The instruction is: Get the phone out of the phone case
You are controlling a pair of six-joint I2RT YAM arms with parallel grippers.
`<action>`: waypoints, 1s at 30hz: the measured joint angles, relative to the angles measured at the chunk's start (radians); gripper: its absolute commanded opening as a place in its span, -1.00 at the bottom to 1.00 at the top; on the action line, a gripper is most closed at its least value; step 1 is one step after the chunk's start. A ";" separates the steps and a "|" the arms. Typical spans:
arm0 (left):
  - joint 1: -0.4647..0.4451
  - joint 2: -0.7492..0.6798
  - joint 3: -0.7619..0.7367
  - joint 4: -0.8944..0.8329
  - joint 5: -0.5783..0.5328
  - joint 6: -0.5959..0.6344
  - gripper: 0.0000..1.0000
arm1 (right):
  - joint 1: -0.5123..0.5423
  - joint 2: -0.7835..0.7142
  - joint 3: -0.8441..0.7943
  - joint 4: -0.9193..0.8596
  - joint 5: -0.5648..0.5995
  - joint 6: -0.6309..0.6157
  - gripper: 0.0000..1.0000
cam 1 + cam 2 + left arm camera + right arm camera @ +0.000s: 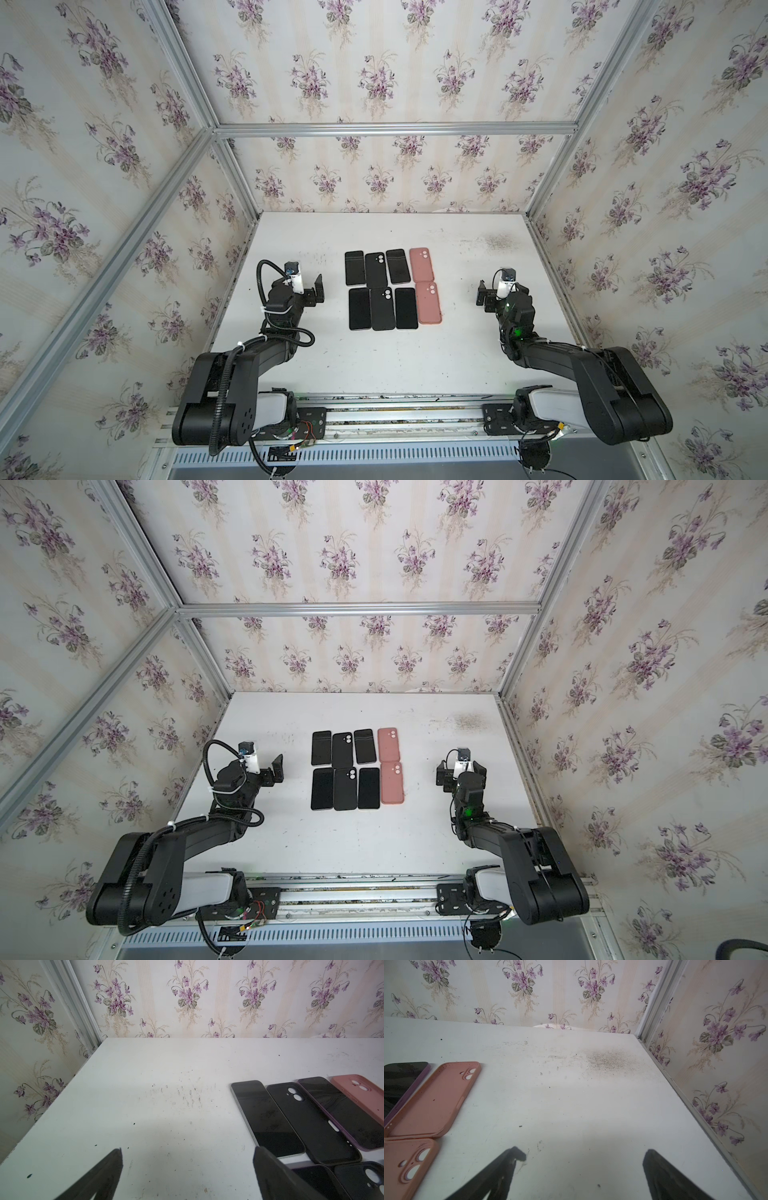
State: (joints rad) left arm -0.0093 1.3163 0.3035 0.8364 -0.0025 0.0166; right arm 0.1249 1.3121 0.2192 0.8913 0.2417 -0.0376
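Between the arms, in both top views: purple-cased phone [395, 266] lies long axis toward the back wall [415, 174], roughly midway between left gripper [318, 290] and right gripper [482, 293]. Left wrist view: jaws wide, empty. Right wrist view: same. Either arm should reach; your call.

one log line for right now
left gripper: open, empty | right gripper: open, empty | phones, cases: two rows on table, none gripped

Pink cases [424, 285], violet-sprigged wallpaper [374, 75]
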 measured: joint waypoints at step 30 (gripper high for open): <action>0.000 0.000 0.000 0.009 0.003 0.000 0.99 | -0.079 0.243 0.021 0.311 -0.064 0.004 0.99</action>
State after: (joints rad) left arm -0.0090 1.3167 0.3035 0.8452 0.0006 0.0166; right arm 0.0456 1.5551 0.2405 1.2022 0.1780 -0.0334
